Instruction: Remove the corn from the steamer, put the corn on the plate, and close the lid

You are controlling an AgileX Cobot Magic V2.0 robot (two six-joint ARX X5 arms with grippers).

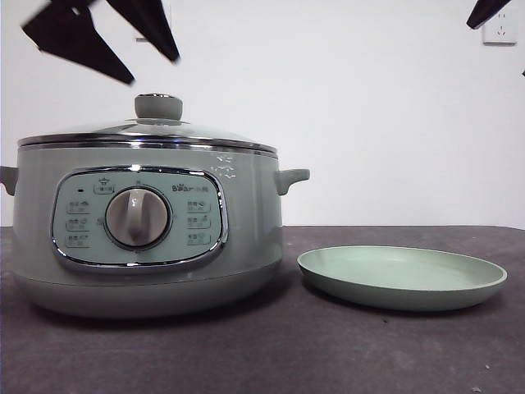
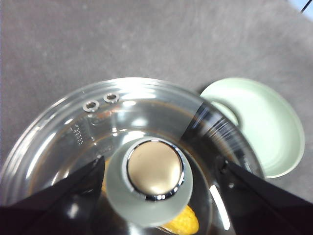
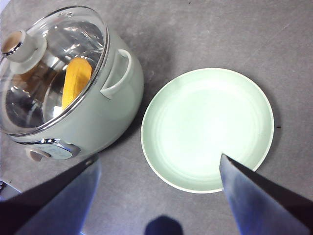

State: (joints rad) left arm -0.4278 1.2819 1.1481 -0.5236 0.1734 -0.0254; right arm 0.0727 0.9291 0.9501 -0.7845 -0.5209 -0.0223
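- Hovering above the lid [image 1: 148,131], the left tool [image 2: 155,196] has its jaws spread either side of the knob [image 2: 154,169]; lower straight, then pinch.
- The corn [image 3: 77,81] lies inside the steamer [image 1: 139,230]; the plate [image 1: 402,275] sits beside it.
- The right tool [image 3: 156,196] waits spread over the plate.

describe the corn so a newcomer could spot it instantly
Find the big sage-green steamer standing beside the pale green plate. Look down through its glass lid, which is still on: the corn lies inside. It is the only yellow-orange thing in the scene.
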